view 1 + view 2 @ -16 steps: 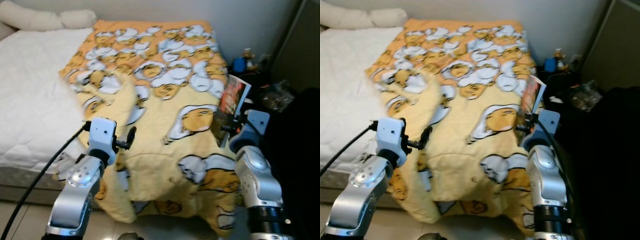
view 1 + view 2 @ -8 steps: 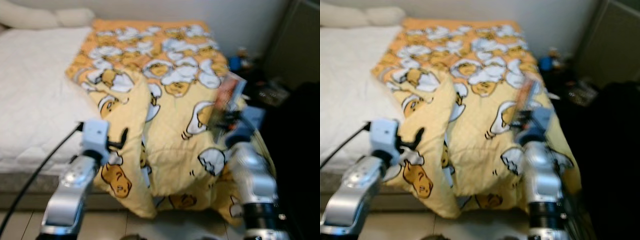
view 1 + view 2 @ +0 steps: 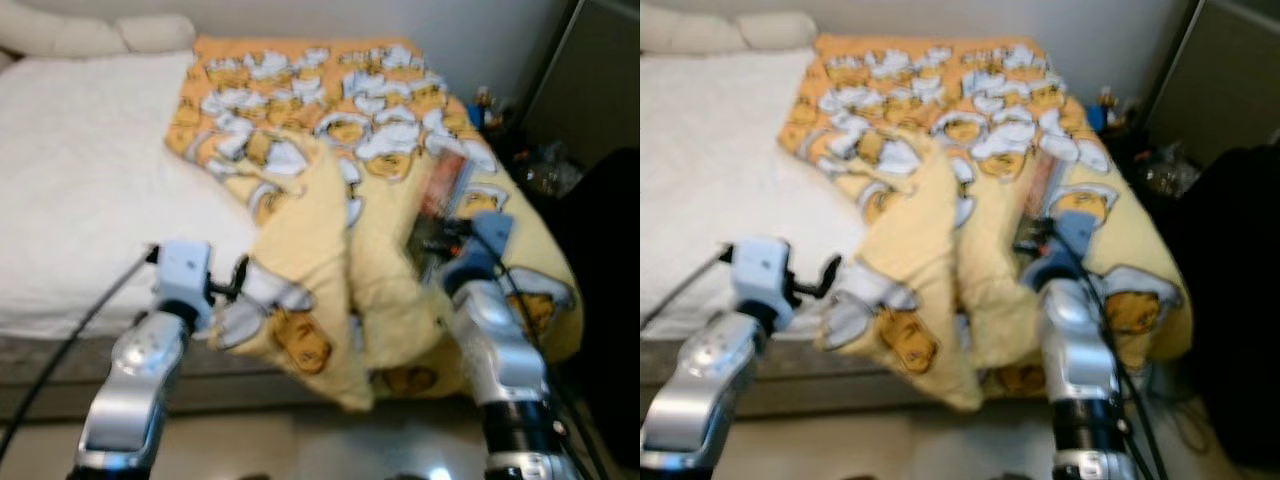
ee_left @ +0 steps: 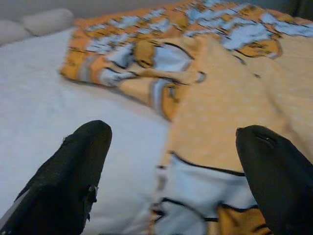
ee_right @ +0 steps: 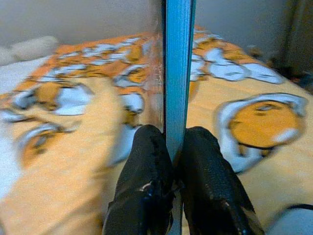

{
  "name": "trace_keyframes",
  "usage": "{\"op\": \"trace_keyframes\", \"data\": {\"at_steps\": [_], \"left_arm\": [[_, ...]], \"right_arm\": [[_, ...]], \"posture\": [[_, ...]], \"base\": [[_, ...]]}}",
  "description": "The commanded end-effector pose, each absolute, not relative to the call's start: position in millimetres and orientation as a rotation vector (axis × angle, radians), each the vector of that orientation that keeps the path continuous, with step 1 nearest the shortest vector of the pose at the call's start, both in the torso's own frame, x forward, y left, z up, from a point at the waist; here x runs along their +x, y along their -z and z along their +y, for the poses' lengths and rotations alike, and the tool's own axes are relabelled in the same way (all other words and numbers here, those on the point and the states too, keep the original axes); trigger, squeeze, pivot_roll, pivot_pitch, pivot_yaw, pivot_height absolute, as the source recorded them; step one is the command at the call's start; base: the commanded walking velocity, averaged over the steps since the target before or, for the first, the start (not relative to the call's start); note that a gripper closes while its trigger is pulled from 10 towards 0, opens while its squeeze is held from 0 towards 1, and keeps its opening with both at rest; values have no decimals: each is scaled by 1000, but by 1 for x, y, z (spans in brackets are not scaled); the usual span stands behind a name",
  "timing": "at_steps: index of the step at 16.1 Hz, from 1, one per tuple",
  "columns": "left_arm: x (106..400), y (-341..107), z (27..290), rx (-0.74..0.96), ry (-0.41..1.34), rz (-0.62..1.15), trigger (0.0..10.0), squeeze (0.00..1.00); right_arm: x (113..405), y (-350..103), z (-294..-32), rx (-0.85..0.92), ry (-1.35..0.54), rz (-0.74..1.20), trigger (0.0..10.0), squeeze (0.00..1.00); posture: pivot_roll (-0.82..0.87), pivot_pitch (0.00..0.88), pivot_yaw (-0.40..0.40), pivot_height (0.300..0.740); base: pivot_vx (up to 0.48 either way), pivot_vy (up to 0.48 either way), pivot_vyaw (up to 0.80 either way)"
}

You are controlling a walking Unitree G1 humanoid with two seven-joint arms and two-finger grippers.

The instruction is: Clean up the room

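Yellow blanket [image 3: 330, 230] with egg cartoons covers the right half of the bed [image 3: 80, 180], bunched into a fold near the foot edge and hanging over it. White sheet lies bare on the bed's left half, with pillows [image 3: 90, 32] at the head edge. In the left eye view the left gripper [image 3: 238, 278] sits at the foot edge, just beside the blanket's turned-up corner. The right gripper [image 3: 432, 244] is raised over the blanket near the bed's right edge, holding a book [image 3: 440, 195] upright. Dark clutter [image 3: 550, 175] lies on the floor past the bed's right edge.

The right eye view gives the same scene, somewhat blurred.

In the left wrist view the left gripper's fingers [image 4: 73, 181] stand wide apart, with sheet and blanket corner between them and nothing grasped.

In the right wrist view the right gripper's fingers [image 5: 146, 196] are clamped on the book's blue spine, which stands up edge-on above the blanket.
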State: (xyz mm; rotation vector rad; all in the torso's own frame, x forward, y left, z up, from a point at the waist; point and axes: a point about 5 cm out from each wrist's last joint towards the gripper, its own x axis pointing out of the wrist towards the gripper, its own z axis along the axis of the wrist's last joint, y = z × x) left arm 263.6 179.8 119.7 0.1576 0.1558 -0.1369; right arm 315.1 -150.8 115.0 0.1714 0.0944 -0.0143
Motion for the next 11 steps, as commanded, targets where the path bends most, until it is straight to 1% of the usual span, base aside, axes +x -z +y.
{"op": "trace_keyframes", "data": {"at_steps": [1,4,11], "left_arm": [[265,-120,173,157,148,147,10000,173],[267,-121,174,152,127,139,10000,176],[267,-122,180,167,103,127,10000,176]], "right_arm": [[317,-126,-161,160,38,38,10000,0],[320,-128,-161,146,26,34,10000,0],[323,-128,-155,134,1,32,10000,0]], "posture": [[5,0,17,740],[14,0,-1,740],[23,0,-8,740]], "base": [[0,480,0],[0,480,0],[0,480,0]]}}
